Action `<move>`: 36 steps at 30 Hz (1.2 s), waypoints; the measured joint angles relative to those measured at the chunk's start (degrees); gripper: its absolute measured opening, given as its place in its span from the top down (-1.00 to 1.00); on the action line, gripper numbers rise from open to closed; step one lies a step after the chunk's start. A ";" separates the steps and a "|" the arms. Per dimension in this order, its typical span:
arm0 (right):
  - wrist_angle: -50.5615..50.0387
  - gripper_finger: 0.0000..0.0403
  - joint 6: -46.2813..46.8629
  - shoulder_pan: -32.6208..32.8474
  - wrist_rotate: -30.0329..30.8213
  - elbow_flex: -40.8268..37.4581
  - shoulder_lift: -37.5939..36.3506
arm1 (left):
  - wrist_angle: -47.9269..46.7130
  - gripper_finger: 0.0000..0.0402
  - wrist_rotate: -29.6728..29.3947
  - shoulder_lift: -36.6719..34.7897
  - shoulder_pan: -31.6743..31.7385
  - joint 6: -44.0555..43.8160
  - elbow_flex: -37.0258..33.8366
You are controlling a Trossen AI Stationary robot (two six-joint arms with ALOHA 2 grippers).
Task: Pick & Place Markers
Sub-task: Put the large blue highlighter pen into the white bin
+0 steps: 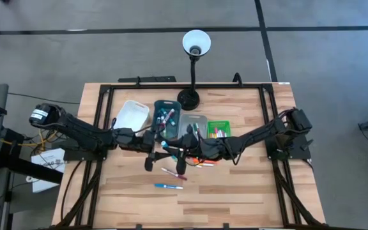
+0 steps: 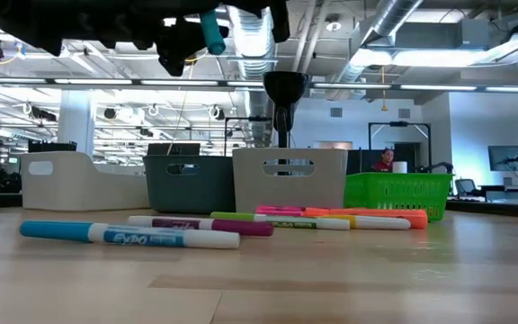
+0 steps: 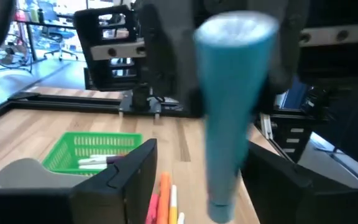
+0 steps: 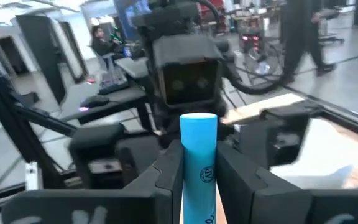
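Two dark arms are seen meeting above the middle of the light wooden table (image 1: 235, 198). A teal-capped marker (image 4: 199, 162) is clamped between the narrow fingers of the right gripper (image 1: 185, 152), cap end pointing toward the left arm. The left gripper (image 1: 156, 142) is spread wide, its fingers set apart on either side of that same marker (image 3: 229, 106) without pressing it.

Four trays are counted along the far side: a white plastic bin (image 1: 131, 115), a dark grey bin (image 1: 167, 119), a lighter grey bin (image 1: 193, 125) and a green mesh basket (image 1: 219, 128). Markers lie in the dark grey bin and the green basket.

From the right gripper, about six loose markers are counted on the table, though the overlap makes this uncertain: a blue-capped white marker (image 2: 129, 235) at 7 o'clock, and a pink and orange cluster (image 1: 203, 162) at 4 o'clock.

A black desk lamp (image 1: 193, 67) stands at 12 o'clock.
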 joint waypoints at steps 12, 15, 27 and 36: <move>1.44 0.67 -4.37 -1.37 -0.74 -0.02 -0.01 | 0.00 0.68 2.22 0.11 0.84 -0.47 0.00; 1.39 0.66 -4.63 -1.38 -0.66 -0.02 0.00 | -0.04 0.68 2.35 0.11 1.29 -1.33 -0.02; -9.43 0.09 -9.92 1.85 5.81 0.02 -5.82 | -4.19 0.62 -0.85 -0.15 1.59 -4.29 0.00; -36.35 -0.22 8.21 9.60 8.39 0.01 -12.76 | -33.68 0.61 -22.24 -17.28 5.50 -4.55 0.00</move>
